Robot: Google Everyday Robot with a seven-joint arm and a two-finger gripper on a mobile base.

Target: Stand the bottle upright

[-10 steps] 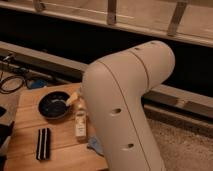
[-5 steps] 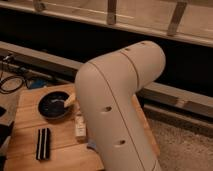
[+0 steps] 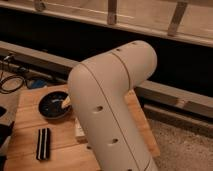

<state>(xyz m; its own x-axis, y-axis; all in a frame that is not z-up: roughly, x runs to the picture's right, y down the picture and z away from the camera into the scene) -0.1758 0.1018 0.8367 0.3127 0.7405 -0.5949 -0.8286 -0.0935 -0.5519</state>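
Camera view is dominated by the white arm housing [image 3: 112,100], which blocks part of the wooden table [image 3: 27,125].

Status:
- The gripper is not visible from this angle. It lies somewhere beyond the elbow or out of frame, so I cannot tell how far it is open or whether it has hold of anything.
- The bottle [image 3: 78,131] shows only as a pale sliver at the arm's left edge. It lies on the table, just below the black bowl [image 3: 52,106] and to the right of the black striped block [image 3: 43,144]. It does not appear to be upright.

Hazards, as judged from this position:
- Occlusion: with the bottle almost fully hidden, an approach could be misaligned and close on air or clip the cap.
- Rolling: a slim, round bottle on its side probably rolls if nudged, possibly toward the bowl or the table's edge.
- Collision: the bowl sits near the bottle, so a wide descent could strike its rim.
- Tipping: a narrow base makes the bottle likely to topple if released at a tilt.
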